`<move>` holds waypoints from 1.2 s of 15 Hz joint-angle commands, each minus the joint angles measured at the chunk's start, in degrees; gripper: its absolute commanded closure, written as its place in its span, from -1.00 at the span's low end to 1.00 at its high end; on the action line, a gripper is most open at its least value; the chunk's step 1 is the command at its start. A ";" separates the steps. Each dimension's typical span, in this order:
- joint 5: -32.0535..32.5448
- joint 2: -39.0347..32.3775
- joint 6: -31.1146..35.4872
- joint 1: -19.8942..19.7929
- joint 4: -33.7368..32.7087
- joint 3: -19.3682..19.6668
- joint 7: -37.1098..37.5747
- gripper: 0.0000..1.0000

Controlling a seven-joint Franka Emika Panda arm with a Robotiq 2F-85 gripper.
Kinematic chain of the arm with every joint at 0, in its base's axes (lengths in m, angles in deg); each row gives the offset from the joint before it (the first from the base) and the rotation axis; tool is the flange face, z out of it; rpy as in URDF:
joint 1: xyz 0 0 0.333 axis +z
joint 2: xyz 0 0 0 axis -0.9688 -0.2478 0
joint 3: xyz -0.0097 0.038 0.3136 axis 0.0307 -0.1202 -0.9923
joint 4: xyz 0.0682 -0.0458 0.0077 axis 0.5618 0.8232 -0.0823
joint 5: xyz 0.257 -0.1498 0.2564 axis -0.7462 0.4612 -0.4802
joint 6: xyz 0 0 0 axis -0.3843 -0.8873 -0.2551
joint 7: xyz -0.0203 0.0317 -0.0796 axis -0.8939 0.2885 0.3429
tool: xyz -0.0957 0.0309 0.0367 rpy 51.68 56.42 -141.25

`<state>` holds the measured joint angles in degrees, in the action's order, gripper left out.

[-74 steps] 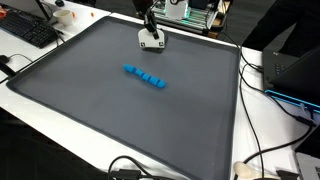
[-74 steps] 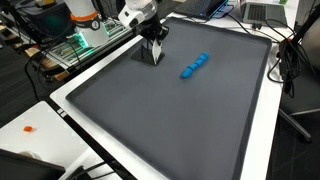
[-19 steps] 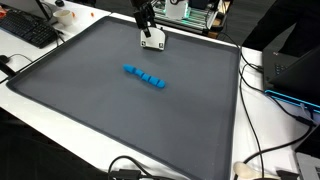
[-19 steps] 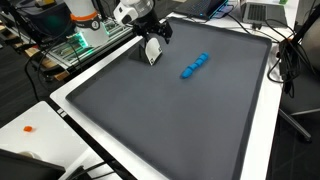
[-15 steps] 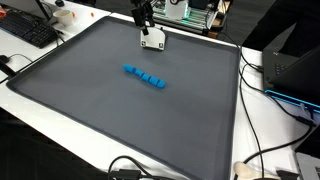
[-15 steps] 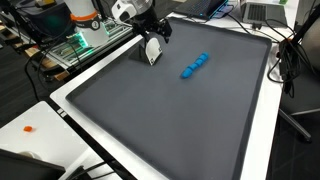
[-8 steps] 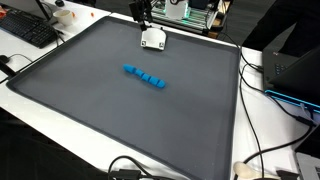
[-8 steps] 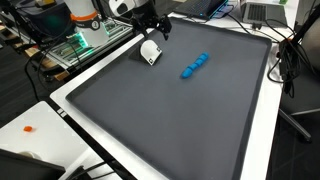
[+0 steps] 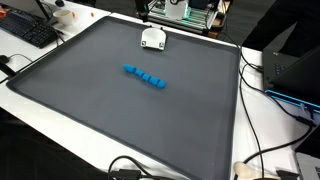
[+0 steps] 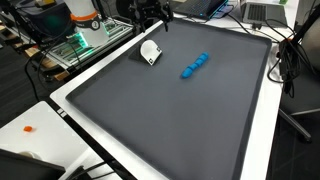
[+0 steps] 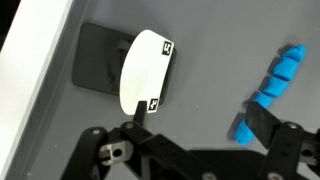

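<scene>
A white curved piece with small black markers rests on a dark flat base near the far edge of the grey mat; both exterior views show it. My gripper hangs above it, open and empty, its fingers spread wide and clear of the piece. In the exterior views the gripper sits high over the mat's edge, mostly cut off at the top. A row of blue blocks lies mid-mat.
A white table rim surrounds the mat. A keyboard lies at one corner, electronics stand behind the far edge, and a laptop with cables sits beside the mat. A small orange item lies on the table.
The gripper has risen straight up and away from the white piece, which stays on the mat. The blue blocks have not moved.
</scene>
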<state>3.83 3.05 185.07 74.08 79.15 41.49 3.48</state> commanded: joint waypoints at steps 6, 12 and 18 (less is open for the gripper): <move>11.39 0.24 -10.50 1.78 -10.31 -3.52 -11.45 -1.00; 14.26 0.29 -8.77 3.08 -12.55 -5.30 -22.22 -1.00; 13.95 0.44 -8.38 3.78 -13.08 -5.43 -29.11 -1.00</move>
<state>17.02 3.63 176.31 77.34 66.18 35.87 -23.01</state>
